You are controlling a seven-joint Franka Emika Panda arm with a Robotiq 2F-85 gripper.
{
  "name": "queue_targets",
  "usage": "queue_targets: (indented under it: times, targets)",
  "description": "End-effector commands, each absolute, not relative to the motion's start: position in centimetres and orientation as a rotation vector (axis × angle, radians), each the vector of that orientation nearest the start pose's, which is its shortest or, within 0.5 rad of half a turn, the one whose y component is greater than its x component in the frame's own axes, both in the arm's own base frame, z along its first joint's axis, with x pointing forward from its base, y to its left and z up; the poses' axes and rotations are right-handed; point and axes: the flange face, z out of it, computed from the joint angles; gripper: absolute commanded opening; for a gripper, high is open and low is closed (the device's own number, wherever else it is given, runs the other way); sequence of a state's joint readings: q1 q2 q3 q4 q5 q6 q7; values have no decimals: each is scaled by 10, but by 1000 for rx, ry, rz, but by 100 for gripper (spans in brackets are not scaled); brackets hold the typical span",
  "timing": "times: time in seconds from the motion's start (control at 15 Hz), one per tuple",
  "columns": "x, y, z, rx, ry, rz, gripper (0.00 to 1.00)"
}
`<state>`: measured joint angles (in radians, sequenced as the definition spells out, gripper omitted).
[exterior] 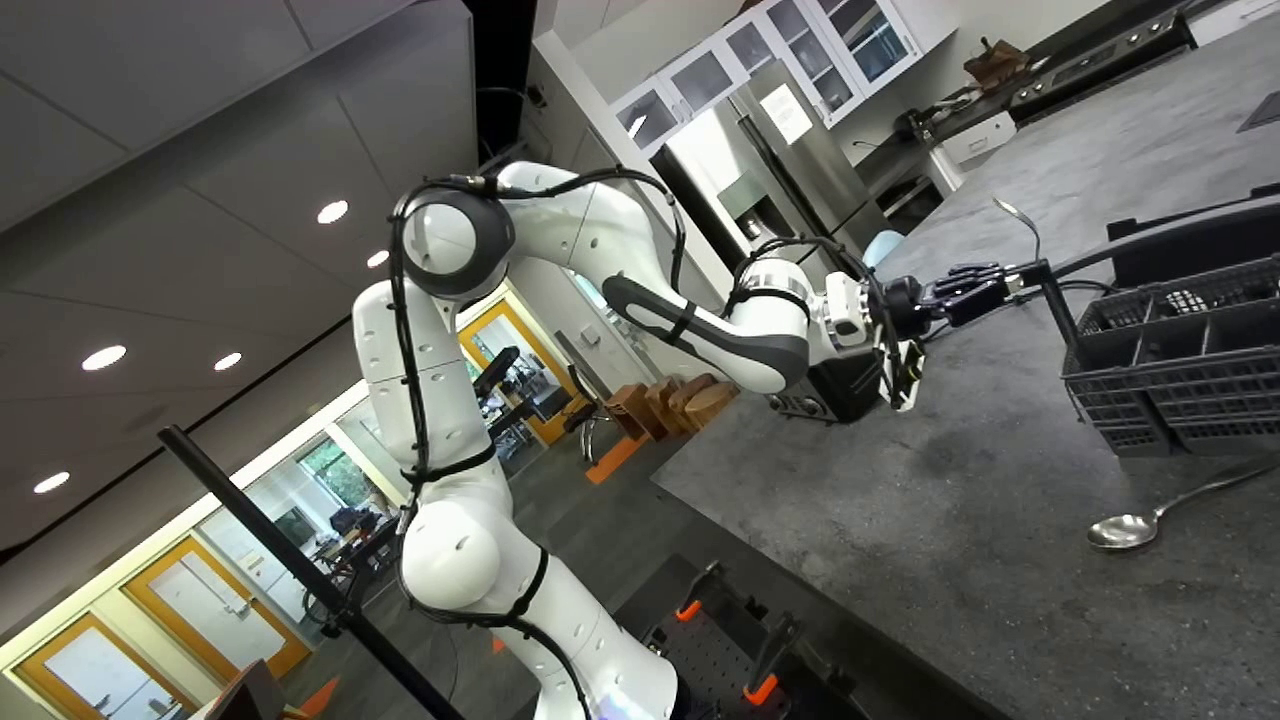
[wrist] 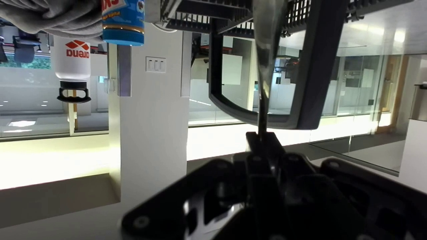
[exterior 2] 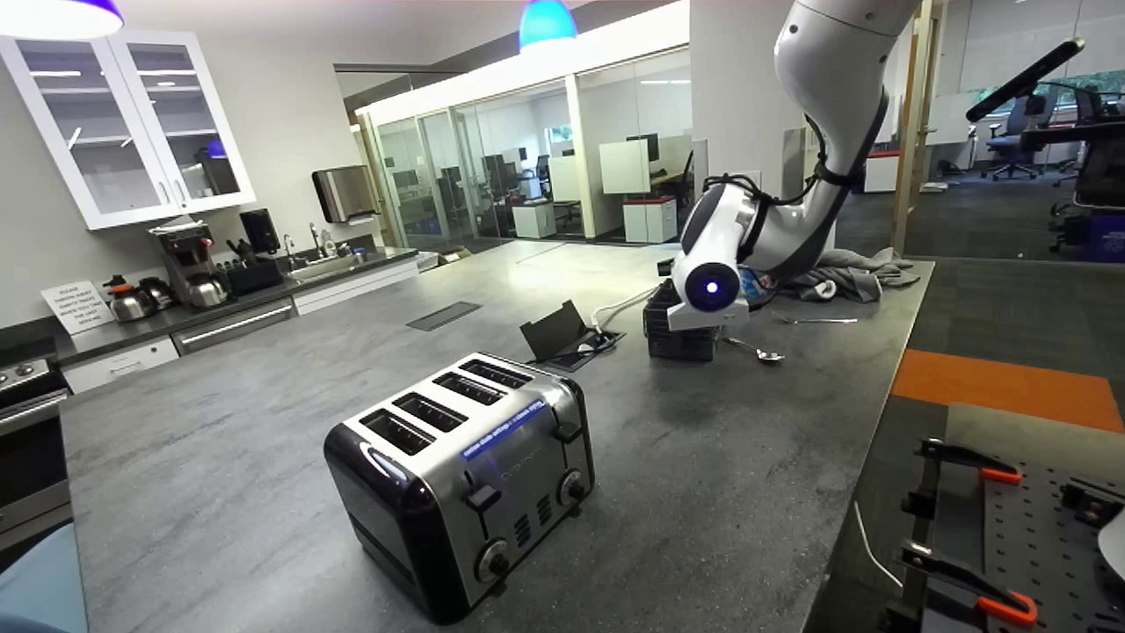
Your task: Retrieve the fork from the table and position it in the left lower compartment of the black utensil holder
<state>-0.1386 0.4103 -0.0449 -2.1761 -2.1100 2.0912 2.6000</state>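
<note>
Placing is judged to be the step in hand. The gripper (wrist: 262, 138) is clamped on a slim silver utensil that is taken to be the fork (wrist: 266, 63); no tines are shown, and its far end is cut off by the top edge of the wrist view, which is displayed upside down. In that frame the arched handle (wrist: 317, 66) of the black utensil holder (exterior: 1190, 400) is crossed by the fork, though whether the two are touching cannot be told. For the next move, the left lower compartment would have to be singled out among the compartments (exterior: 1172, 340), the fork lined up with it, the handle avoided, and the grip loosened only once the end is well inside.

The table (exterior: 930, 500) is finished in dark, mottled grey. A spoon (exterior: 1125, 532) is laid at the lower right of an exterior frame. Another thin utensil (exterior 2: 822, 321) can be made out right of centre in an exterior view, too small to be identified, so some doubt about the fork must be allowed. A toaster (exterior 2: 457, 483) is shown in both exterior views. In an exterior view, glass-walled offices (exterior 2: 554, 167) are spread across the upper middle, with white cabinets (exterior 2: 123, 123) hung at upper left.
</note>
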Motion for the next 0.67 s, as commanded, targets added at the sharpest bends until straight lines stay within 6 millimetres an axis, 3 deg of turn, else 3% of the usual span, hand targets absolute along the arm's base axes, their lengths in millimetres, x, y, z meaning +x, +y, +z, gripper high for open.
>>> queue_targets:
  times: [0.0, 0.6]
  targets:
    - [554, -147, 204, 1793, -926, 1414, 2]
    - [555, -144, 192, 1814, -927, 1436, 2]
